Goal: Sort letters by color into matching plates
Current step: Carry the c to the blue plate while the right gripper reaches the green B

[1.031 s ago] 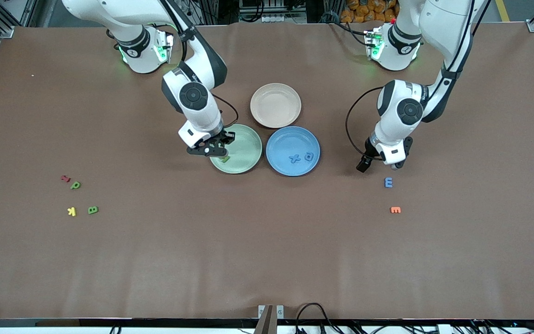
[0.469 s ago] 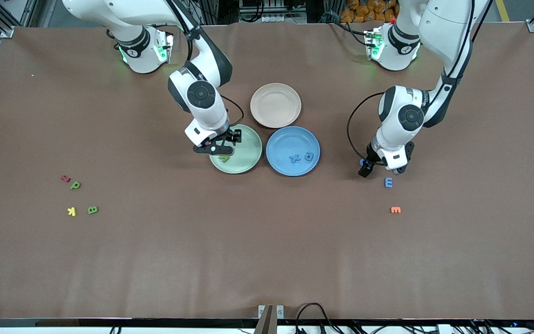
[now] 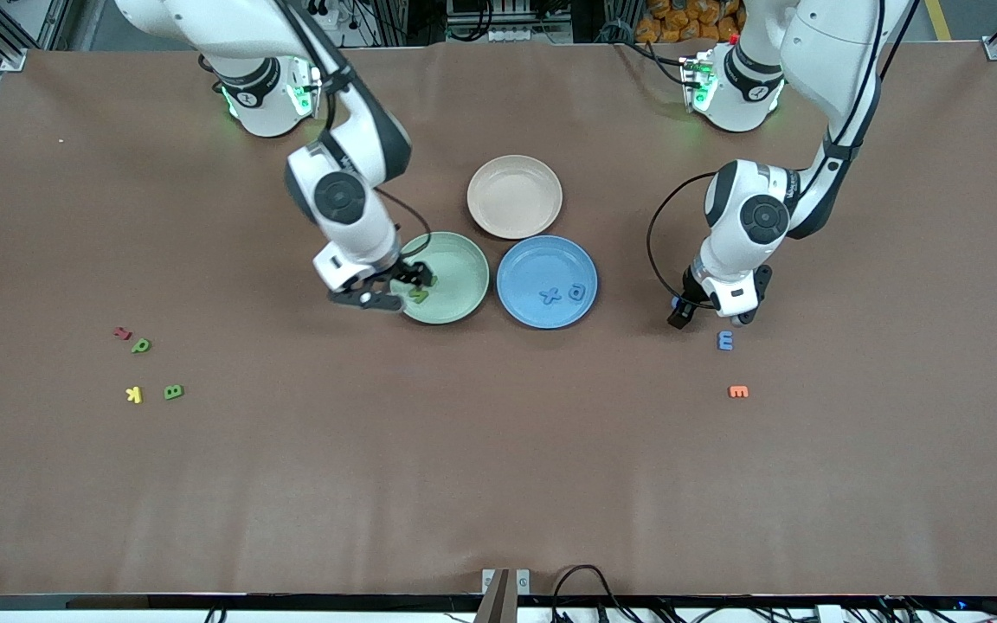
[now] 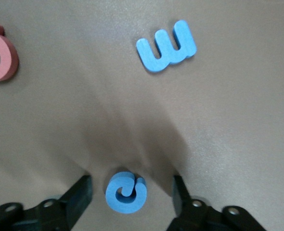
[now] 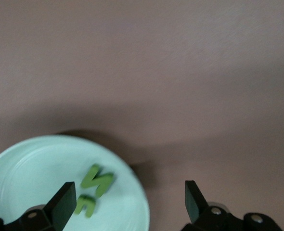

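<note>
Left gripper (image 4: 130, 204) | I am watching its jaws, apart, straddling the blue C (image 4: 125, 192) on the table (image 4: 228, 120) near the blue E (image 4: 166, 46); off-centre closing risks flicking it | right gripper (image 5: 127, 204) jaws apart over green plate (image 5: 31, 168) rim, green N (image 5: 96, 180) lying in it.

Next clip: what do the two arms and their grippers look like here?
Both arms are glossy white with black joint bands and round dark grey caps at the wrist joints. Green lights glow at their bases. A black cable loops beside each wrist. The left gripper and right gripper are black, with flat black fingers.
</note>
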`<act>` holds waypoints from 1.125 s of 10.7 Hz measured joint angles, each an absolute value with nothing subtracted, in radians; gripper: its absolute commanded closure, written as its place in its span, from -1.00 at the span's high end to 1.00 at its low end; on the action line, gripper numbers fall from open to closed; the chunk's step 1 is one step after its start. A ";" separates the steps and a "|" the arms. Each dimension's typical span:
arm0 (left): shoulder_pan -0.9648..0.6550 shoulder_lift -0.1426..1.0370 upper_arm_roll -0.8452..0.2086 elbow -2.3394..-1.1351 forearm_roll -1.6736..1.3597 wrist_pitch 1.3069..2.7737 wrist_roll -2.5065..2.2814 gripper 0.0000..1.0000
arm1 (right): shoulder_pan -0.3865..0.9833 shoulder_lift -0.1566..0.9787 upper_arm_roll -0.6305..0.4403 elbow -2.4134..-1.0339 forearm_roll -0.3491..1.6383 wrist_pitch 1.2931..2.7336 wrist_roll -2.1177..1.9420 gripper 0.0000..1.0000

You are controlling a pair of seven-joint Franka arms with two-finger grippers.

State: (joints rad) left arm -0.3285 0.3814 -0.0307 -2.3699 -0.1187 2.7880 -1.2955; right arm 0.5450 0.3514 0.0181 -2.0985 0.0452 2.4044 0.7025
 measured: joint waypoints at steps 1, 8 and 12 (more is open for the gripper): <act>-0.329 0.379 -0.031 -2.364 -0.116 2.789 -1.296 -1.00 | 0.496 0.351 0.017 -2.098 0.045 2.404 0.681 1.00; -0.330 0.372 -0.030 -2.350 -0.027 2.787 -1.292 -1.00 | 0.157 0.350 0.031 -2.093 0.044 2.404 0.449 1.00; -0.347 0.373 -0.034 -2.225 -0.019 2.658 -1.291 -1.00 | -0.004 0.352 0.031 -2.088 0.045 2.410 0.376 1.00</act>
State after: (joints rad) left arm -0.3466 0.3726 -0.0338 -2.2252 -0.0191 2.6583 -1.2908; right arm -0.0042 0.3516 0.0310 -2.0883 0.0449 2.4097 0.3758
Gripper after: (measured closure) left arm 0.643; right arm 0.000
